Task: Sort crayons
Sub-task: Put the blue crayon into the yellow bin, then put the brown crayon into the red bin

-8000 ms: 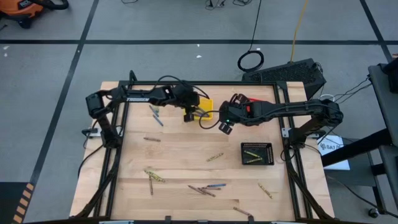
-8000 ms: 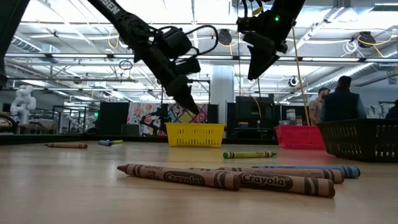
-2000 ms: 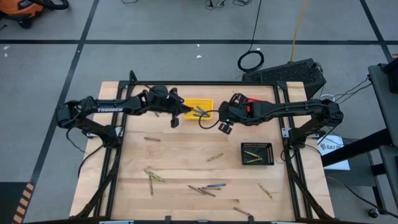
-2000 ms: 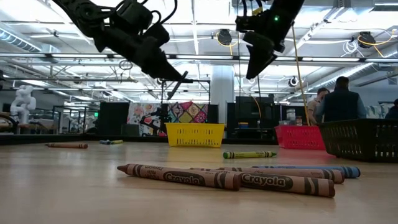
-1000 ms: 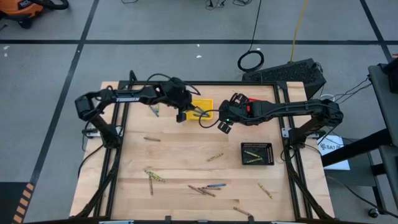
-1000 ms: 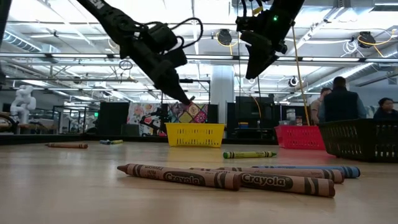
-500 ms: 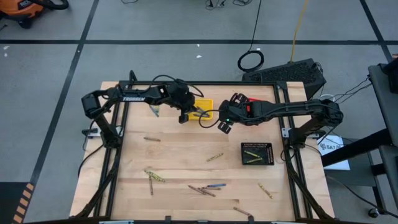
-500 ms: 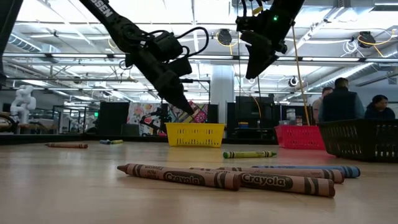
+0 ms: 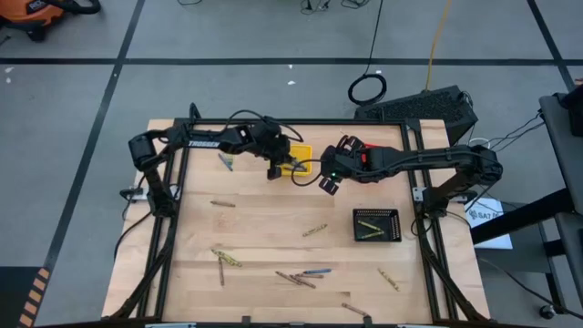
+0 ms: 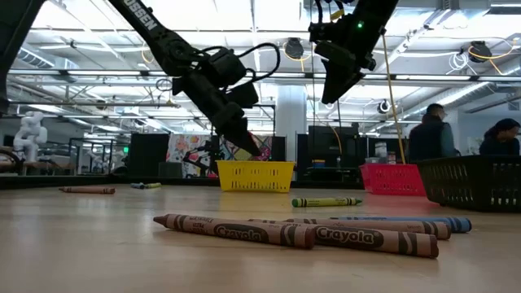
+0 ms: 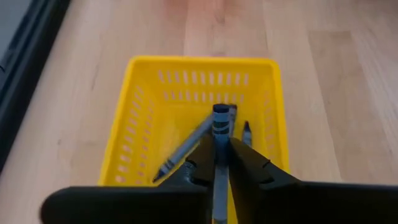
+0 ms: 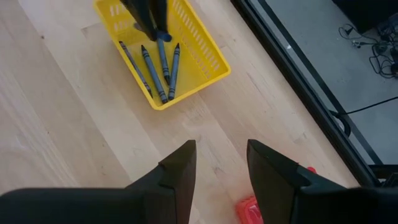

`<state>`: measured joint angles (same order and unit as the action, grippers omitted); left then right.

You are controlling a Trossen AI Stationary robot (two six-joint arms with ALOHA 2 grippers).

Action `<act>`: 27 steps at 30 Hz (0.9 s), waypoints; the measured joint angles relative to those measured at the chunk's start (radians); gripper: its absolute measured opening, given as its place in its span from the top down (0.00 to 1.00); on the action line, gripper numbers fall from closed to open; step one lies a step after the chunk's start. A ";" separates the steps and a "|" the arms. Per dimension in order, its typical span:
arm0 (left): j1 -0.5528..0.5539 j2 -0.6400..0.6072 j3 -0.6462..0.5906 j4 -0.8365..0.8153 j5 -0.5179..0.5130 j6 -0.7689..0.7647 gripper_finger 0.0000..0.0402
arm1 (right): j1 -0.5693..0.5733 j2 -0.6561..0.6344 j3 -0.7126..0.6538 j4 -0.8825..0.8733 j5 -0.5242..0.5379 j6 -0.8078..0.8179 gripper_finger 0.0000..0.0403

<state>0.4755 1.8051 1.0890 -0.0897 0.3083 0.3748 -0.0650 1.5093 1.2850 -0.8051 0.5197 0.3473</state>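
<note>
A blue-grey crayon (image 11: 220, 134) is being pinched by the left gripper (image 11: 217, 163) over the yellow basket (image 11: 140, 106), best released low; right gripper (image 12: 219, 163) is being held apart nearby.

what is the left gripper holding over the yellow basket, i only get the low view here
observer: a blue-grey crayon, between the fingers of the left gripper, pointing into the yellow basket.
operator: anything in that basket already
observer: yes, a few more blue-grey crayons lie on its floor.
operator: and the right gripper
observer: the right gripper is open and empty, above the bare table beside the basket.
</note>
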 joint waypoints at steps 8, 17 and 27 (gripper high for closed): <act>0.000 -0.002 0.014 -0.005 -0.012 0.001 0.85 | -0.001 0.000 0.000 -0.011 -0.001 0.000 0.68; 0.000 -0.083 0.014 -0.111 -0.037 0.000 0.84 | -0.001 0.000 0.000 -0.015 -0.023 0.004 0.68; -0.031 -0.298 0.014 -0.367 -0.036 0.006 0.84 | 0.002 0.000 0.000 -0.015 -0.182 0.013 0.68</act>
<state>0.4449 1.5067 1.1034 -0.4563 0.2720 0.3811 -0.0631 1.5093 1.2850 -0.8200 0.3382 0.3603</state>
